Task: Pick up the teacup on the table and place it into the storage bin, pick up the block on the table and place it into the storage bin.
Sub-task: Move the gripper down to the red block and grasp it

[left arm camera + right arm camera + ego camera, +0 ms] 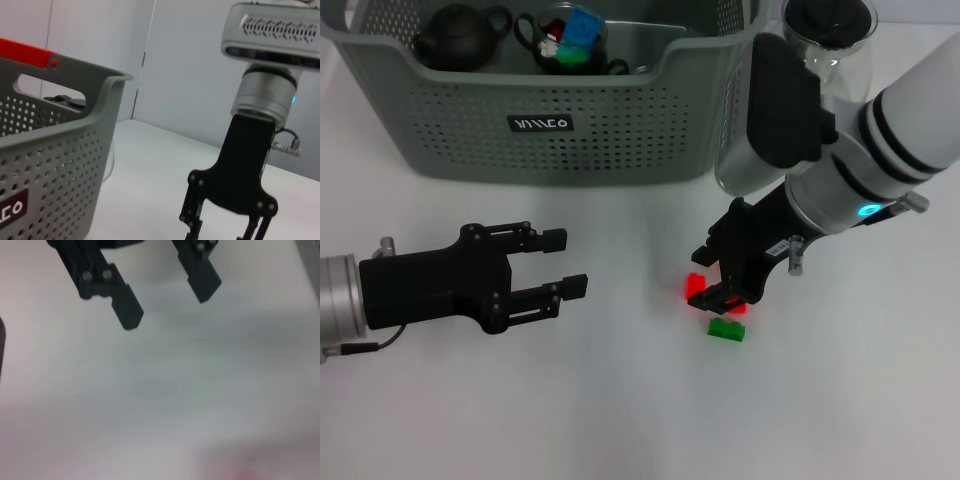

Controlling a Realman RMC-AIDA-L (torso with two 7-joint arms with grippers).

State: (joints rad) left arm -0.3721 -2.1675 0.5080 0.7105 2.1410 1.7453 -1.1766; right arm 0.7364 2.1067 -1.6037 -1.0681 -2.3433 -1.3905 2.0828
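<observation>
A: Hovering over the small red plastic block (697, 286) at 4 o'clock of the grey-green perforated storage bin (550, 125), the right gripper (728, 293) is seen spread narrowly.

B: Green brick (726, 328) close by at 5 o'clock could get nudged. Left gripper (560, 264) is parked wide.

You have the grey-green perforated storage bin (620, 130) at the far side, a teacup (560, 45) already inside. A red block (697, 286) lies near-right, a green block (726, 329) beside it.
</observation>
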